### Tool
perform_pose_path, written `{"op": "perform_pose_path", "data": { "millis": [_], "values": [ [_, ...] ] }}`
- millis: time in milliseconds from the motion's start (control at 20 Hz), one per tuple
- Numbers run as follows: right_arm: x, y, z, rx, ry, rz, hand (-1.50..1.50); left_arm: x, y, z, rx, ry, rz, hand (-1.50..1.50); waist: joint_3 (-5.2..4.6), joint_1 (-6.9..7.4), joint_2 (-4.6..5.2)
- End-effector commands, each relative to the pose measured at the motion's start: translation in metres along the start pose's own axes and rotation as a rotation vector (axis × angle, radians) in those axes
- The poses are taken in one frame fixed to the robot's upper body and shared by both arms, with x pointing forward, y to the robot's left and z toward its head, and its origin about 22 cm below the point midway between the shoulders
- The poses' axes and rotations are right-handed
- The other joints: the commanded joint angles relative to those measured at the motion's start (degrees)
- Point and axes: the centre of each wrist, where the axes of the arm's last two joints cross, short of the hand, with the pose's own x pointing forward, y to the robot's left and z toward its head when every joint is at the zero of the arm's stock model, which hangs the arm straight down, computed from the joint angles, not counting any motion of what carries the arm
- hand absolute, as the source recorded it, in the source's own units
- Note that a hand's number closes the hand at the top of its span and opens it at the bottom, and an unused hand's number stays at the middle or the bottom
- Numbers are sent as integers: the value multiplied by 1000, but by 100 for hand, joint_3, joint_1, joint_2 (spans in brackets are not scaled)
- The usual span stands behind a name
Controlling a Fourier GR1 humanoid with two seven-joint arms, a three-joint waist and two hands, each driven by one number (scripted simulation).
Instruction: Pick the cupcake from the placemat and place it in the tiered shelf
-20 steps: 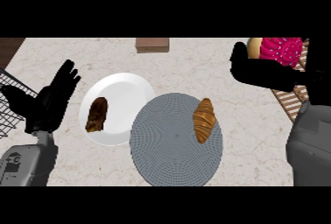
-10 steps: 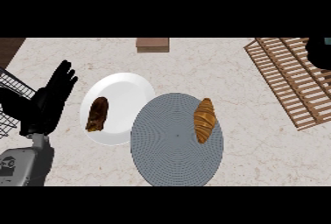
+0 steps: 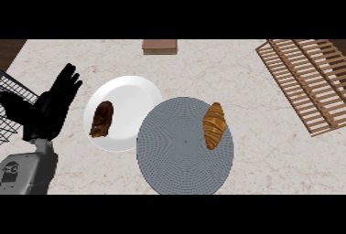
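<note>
No cupcake shows in the head view. A round grey placemat [image 3: 179,160] lies at the middle of the counter, and the only thing on it is a golden croissant [image 3: 214,124] near its right edge. The slatted wooden tiered shelf [image 3: 304,77] stands at the upper right, with nothing visible on its slats. My left hand [image 3: 47,109] rests open at the left with its fingers up, apart from the placemat. My right hand is out of view.
A white plate [image 3: 132,98] lies just left of the placemat and carries a dark brown pastry [image 3: 103,119]. There is a black wire basket [image 3: 10,91] at the far left edge, behind my left hand. A small brown block [image 3: 159,46] sits at the back edge.
My right hand and forearm have left the view at the upper right, uncovering the shelf. The pink item seen under that hand a second ago no longer shows. The left hand has stayed put.
</note>
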Motion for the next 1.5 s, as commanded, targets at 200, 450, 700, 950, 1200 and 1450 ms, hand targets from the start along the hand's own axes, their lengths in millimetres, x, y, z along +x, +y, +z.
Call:
{"op": "perform_pose_path", "data": {
  "millis": [200, 450, 700, 950, 1200, 1450],
  "values": [
    [-49, -25, -30, -1, -2, -7, 150, -11, -3, -12, 0, 5, -15, 0, -3, -13, 9],
    [-68, -12, -25, -10, 4, -8, 150, -16, -2, 10, 14, 9, 12, 0, -2, 12, 0],
    [-83, -20, -51, -122, 163, 11, -150, 7, 7, -19, 3, -4, 1, 0, -4, 3, 26],
    [-119, -4, -64, -230, 92, -22, -150, 13, -6, 1, -8, 1, 10, 0, 2, 68, 12],
    [-137, -15, -71, -294, -3, -103, -150, 11, -9, 0, 3, -7, 9, 0, 2, 38, 11],
    [-124, -60, -86, -248, 36, -156, -150, 1, 2, -3, 5, 11, 3, 0, -2, 15, 4]
  ]
}}
